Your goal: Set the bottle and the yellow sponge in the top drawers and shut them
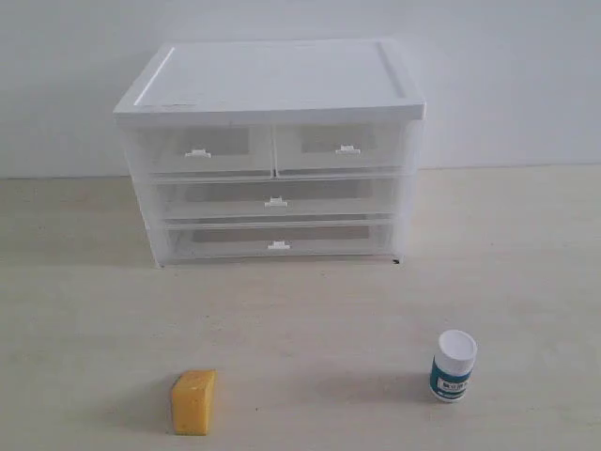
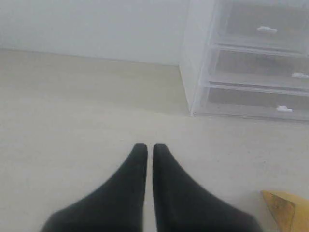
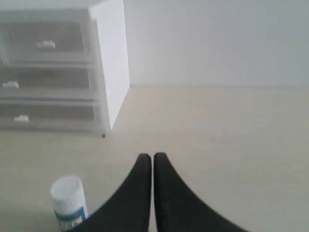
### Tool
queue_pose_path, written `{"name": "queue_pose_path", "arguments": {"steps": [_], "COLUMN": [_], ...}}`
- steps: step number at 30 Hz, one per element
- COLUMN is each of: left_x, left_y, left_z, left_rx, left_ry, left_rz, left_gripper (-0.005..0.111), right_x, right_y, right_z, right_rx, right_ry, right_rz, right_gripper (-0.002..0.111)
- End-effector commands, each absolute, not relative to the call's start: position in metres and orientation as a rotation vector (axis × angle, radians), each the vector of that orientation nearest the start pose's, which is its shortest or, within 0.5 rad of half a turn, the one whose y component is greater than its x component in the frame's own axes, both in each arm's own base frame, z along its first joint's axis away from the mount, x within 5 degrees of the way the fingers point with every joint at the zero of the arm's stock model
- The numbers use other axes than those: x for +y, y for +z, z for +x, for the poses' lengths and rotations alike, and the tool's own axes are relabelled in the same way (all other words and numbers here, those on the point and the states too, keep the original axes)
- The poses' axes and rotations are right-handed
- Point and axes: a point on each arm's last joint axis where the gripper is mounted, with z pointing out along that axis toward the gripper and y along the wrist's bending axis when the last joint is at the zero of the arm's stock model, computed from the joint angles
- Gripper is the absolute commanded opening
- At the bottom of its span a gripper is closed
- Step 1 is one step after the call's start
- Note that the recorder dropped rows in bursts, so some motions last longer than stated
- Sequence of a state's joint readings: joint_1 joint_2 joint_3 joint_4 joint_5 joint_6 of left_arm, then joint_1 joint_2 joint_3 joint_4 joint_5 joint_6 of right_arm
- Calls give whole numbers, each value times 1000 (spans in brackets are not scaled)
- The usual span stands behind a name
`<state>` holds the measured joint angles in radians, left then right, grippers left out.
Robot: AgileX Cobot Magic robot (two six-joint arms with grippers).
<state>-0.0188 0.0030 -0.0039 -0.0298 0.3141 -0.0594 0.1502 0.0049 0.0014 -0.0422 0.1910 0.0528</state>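
The bottle (image 1: 454, 365) stands upright on the table at the front right, teal label and white cap; it also shows in the right wrist view (image 3: 69, 203), beside my right gripper (image 3: 152, 157), which is shut and holds nothing. The yellow sponge (image 1: 193, 401) lies at the front left; one corner of the sponge (image 2: 286, 210) shows in the left wrist view, apart from my left gripper (image 2: 150, 146), shut and empty too. Both top drawers, left (image 1: 208, 147) and right (image 1: 340, 146), are closed in the cabinet (image 1: 272, 80). Neither gripper appears in the exterior view.
Under the top drawers sit two full-width drawers (image 1: 274, 198), both closed. The cabinet stands at the back of a pale wooden table (image 1: 319, 319), against a white wall.
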Motion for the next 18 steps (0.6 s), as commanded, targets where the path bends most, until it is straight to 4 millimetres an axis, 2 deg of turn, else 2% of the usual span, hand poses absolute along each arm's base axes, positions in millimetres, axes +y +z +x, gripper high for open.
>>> {"name": "queue_pose_path", "arguments": {"steps": [1, 6, 8, 12, 15, 18], "left_x": [-2, -2, -2, -2, -2, -2], "left_y": [185, 185, 185, 185, 185, 185], "left_z": [54, 54, 54, 54, 54, 54], "left_rx": [1795, 1795, 1795, 1795, 1795, 1795], "left_ry": [-85, -85, -85, -85, -85, -85], "left_rz": [-52, -52, -52, -52, -52, -52], "left_gripper": [4, 4, 4, 4, 4, 4], "right_x": [8, 8, 8, 8, 11, 13], "right_y": [212, 238, 247, 252, 253, 267], "right_z": [56, 50, 46, 43, 42, 39], "right_rx": [1493, 1206, 1093, 1038, 1030, 995], "right_ry": [125, 155, 240, 583, 565, 560], "right_rz": [-106, -86, -35, 159, 104, 59], "right_gripper": [0, 0, 0, 0, 0, 0]}}
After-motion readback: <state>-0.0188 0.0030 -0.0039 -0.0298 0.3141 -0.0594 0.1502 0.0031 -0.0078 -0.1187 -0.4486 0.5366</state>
